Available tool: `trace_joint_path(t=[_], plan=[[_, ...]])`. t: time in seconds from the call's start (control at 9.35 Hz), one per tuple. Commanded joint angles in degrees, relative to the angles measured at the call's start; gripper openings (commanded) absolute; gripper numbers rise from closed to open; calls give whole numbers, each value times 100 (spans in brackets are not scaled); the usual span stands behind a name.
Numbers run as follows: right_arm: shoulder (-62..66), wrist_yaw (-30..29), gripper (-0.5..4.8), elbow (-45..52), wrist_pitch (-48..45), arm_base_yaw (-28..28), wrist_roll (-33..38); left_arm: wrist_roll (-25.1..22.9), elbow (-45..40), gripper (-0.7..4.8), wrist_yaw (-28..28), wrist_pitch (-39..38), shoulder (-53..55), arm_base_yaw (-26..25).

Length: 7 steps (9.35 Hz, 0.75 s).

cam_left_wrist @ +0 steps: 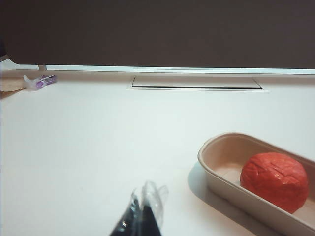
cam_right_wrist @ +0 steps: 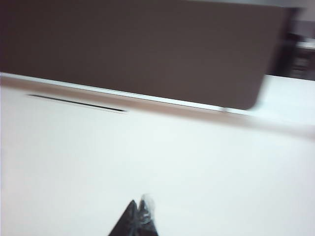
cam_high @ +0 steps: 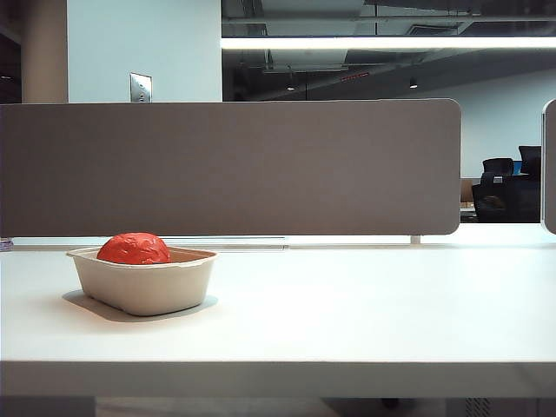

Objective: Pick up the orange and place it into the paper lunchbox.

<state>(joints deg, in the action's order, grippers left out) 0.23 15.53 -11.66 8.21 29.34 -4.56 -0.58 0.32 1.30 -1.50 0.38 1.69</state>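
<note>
Red-orange orange point(cam_left_wrist: 274, 180) in paper lunchbox point(cam_left_wrist: 221, 182), near left end effector point(cam_left_wrist: 145, 209); right end effector point(cam_right_wrist: 138, 214) apart.

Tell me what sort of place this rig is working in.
Most likely an open-plan office. A white desk backs onto a grey divider panel, with office chairs and strip ceiling lighting behind it. The orange sits in the paper lunchbox.

Bright, even indoor light from a ceiling strip lamp point(cam_high: 387, 43), washing the white table point(cam_high: 347, 313) almost featureless. Soft shadow under the paper lunchbox point(cam_high: 146, 280). Sharp exterior view; right wrist view smeared by motion blur.
</note>
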Motion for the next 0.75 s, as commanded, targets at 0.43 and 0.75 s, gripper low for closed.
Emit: trace_joint_path(t=[0.43,0.75], plan=[[-7,-1226,0,1145,-1231,-2330,457,-28,-11,4,0,68,-20,-2],[-7,-1224,-1,1143,-1233,-2328,455,-28,-11,4,0,68,-17,-2]])
